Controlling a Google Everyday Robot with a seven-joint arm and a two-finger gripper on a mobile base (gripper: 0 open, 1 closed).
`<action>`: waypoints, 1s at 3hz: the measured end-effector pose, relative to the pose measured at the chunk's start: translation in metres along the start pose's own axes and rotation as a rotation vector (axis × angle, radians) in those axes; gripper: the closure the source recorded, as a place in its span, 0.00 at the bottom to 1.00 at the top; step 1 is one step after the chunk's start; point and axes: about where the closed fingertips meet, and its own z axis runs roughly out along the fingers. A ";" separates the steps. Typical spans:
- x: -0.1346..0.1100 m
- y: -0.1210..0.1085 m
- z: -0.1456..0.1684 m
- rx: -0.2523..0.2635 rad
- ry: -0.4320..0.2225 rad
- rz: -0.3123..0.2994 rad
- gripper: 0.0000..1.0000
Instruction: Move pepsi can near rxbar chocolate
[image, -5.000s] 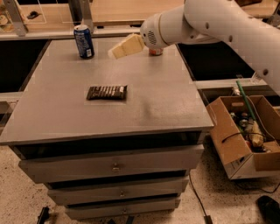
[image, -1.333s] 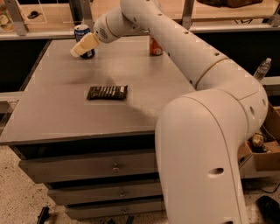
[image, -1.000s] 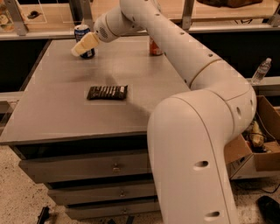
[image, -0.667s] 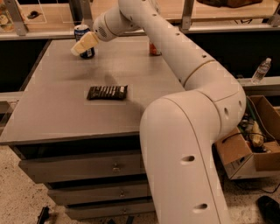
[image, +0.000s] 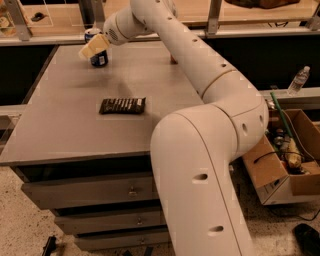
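The pepsi can (image: 98, 58), blue with a silver top, stands upright at the far left of the grey table (image: 60, 135). My gripper (image: 93, 47) is at the can, its pale end crossing in front of the can's upper half and hiding it. The rxbar chocolate (image: 122, 105), a flat dark bar with pale lettering, lies in the middle of the table, well in front of the can and a little to its right. My white arm reaches in from the lower right across the table.
A sliver of the orange-red can (image: 173, 60) shows behind my arm at the back of the table. An open cardboard box (image: 280, 170) with clutter sits on the floor at the right, a water bottle (image: 299, 80) behind it. Drawers are under the table.
Five seconds ago the gripper was at the back right, near the orange-red can; it has moved left to the pepsi can. In the last second it stayed there while the arm's near part swung closer.
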 end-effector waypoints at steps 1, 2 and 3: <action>-0.006 -0.002 0.009 0.014 -0.003 0.002 0.00; -0.009 -0.005 0.018 0.019 -0.009 0.008 0.00; -0.008 -0.003 0.026 -0.011 -0.023 0.009 0.00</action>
